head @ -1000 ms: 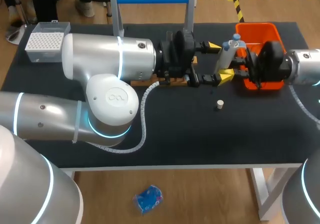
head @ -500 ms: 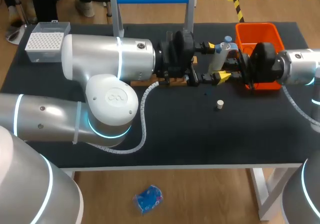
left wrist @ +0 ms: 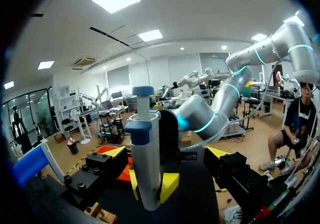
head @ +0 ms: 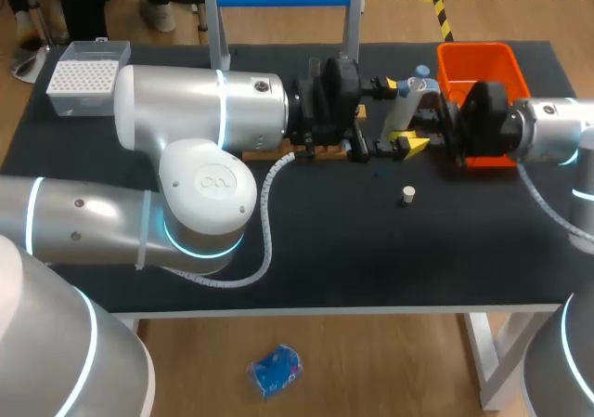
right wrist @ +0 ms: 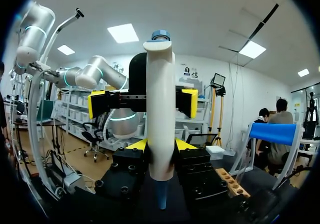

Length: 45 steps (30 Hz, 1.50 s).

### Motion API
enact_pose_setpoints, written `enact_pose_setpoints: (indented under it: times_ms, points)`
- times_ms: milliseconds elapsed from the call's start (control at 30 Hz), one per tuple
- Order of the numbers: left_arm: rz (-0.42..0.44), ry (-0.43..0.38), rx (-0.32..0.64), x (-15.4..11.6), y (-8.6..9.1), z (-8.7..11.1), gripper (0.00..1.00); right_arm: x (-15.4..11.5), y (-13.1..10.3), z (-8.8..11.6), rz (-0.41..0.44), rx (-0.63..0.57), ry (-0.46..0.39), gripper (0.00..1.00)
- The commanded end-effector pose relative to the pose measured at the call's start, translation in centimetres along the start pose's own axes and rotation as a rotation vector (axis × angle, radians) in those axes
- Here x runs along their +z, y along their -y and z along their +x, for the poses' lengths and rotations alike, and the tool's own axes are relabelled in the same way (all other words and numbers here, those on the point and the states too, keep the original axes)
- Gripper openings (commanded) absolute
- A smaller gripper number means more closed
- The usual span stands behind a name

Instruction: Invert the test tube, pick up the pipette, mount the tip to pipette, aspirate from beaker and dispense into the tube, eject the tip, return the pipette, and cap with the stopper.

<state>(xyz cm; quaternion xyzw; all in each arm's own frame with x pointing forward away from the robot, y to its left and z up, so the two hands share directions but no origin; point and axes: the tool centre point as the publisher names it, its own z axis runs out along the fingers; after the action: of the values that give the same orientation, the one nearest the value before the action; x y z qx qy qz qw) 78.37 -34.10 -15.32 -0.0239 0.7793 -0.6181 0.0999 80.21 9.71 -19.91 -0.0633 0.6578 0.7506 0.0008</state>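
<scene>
One pipette (head: 406, 110) in right tool (right wrist: 160, 145), one apparent stopper (head: 408, 193).

Head camera overhead; opposed wrist cameras share pipette (left wrist: 147, 159).

Mid-table: pipette (head: 406, 110); stopper (head: 408, 193) on table (head: 371, 250) before it; bin (head: 478, 62) right; tip box (head: 83, 81) far-left corner.

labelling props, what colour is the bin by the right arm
Orange bin, best in the head view.
</scene>
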Motion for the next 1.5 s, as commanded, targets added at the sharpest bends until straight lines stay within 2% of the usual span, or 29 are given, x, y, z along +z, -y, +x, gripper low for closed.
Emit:
enact_pose_setpoints:
  times_ms: [33, 300, 733, 1233, 1367, 1433, 1467, 1500]
  points:
    - [0.037, -0.003, 0.001, 0.03, -0.4, -0.09, 1.0, 0.17, -0.05, 0.19, -0.002, -0.001, 0.004, 0.0]
    - [0.083, 0.028, -0.005, -0.39, -0.56, -0.2, 1.0, 0.14, -0.18, 0.09, -0.007, -0.007, 0.004, 0.0]
    - [0.079, 0.017, -0.007, -0.33, -0.77, -0.33, 1.0, 0.13, -0.44, 0.11, -0.03, -0.008, -0.004, 0.0]
    - [0.076, 0.018, -0.01, -0.34, -0.77, -0.33, 1.0, -0.03, 0.13, 0.48, -0.017, -0.001, -0.013, 0.0]
    - [0.076, 0.018, -0.01, -0.34, -0.77, -0.33, 0.6, 0.07, 0.21, 0.47, -0.015, 0.0, -0.016, 0.0]
    - [0.076, 0.018, -0.01, -0.34, -0.77, -0.33, 0.62, 0.14, 0.19, 0.46, -0.015, -0.001, -0.018, 0.0]
    - [0.076, 0.018, -0.01, -0.34, -0.77, -0.33, 0.59, 0.18, 0.16, 0.46, -0.016, -0.001, -0.02, 0.0]
    - [0.076, 0.018, -0.01, -0.34, -0.77, -0.33, 0.4, 0.18, 0.16, 0.46, -0.016, -0.002, -0.021, 0.0]
